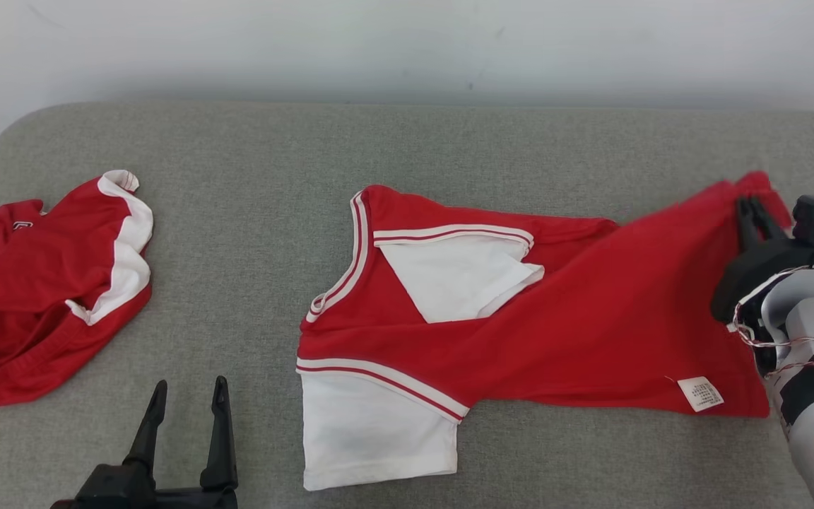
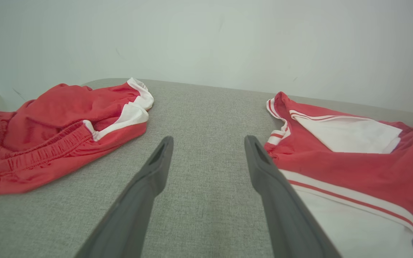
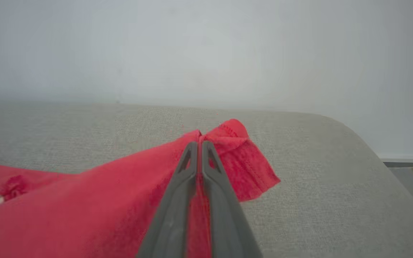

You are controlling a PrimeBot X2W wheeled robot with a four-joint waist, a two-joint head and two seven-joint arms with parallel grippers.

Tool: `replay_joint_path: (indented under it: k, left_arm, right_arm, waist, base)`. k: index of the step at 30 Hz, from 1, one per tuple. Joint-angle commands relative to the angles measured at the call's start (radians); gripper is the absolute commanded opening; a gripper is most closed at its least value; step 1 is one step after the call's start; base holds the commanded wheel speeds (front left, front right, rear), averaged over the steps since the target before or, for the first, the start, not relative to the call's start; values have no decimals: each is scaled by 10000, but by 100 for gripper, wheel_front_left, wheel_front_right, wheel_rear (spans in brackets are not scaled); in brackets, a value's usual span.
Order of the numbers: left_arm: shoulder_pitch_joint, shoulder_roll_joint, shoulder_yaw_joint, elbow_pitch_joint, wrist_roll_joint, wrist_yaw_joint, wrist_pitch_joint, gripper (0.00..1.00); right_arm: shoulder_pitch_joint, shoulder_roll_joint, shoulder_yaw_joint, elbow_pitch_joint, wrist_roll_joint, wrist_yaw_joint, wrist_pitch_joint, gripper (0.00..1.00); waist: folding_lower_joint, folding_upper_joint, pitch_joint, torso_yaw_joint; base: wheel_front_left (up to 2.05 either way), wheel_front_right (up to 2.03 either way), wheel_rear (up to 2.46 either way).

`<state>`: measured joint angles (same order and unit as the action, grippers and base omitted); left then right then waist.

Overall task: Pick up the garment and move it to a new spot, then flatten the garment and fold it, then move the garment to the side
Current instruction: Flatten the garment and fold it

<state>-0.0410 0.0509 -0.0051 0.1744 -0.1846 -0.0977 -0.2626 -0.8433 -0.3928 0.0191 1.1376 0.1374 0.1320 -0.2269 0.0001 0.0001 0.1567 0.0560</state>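
Observation:
The garment (image 1: 555, 318) is a red T-shirt with white sleeves and striped trim, spread crumpled across the middle and right of the grey padded surface (image 1: 414, 141). My right gripper (image 1: 752, 205) is shut on the shirt's far right hem corner, which is lifted a little. In the right wrist view the closed right gripper (image 3: 200, 143) pinches red garment (image 3: 120, 200) fabric, with the corner sticking out past the tips. My left gripper (image 1: 189, 396) stands open at the lower left, empty, just left of a white sleeve. In the left wrist view the left gripper (image 2: 208, 143) spans bare surface, with the garment (image 2: 353, 168) to its right.
Red shorts with white side panels (image 1: 32, 297) lie bunched at the far left, also the red shorts (image 2: 56, 129) in the left wrist view. A white wall runs behind the surface. The surface's right edge (image 3: 371, 150) rounds off close to my right gripper. A white care label (image 1: 700, 394) shows near the hem.

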Motion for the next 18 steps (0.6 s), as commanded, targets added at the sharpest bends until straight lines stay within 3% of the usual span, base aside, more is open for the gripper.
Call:
replay_joint_path:
  k: [1, 10, 18]
  left_arm:
    - [-80, -11, -24, 41, -55, 0, -33, 100]
    - [237, -9, 205, 24, -8, 50, -33, 100]
    - [511, -11, 586, -102, 108, -13, -33, 100]
  right_arm:
    - [-137, 60, 9, 134, -45, -25, -30, 100]
    - [605, 66, -177, -82, 385, -25, -384, 100]
    - [2693, 103, -597, -3304, 1067, -25, -372, 100]
  waist:
    - [-1, -1, -16, 44]
    - [-1, -1, -470, -270]
    - [-1, -1, -715, -773]
  base:
    - [0, 0, 0]
    - [0, 0, 0]
    - [0, 0, 0]
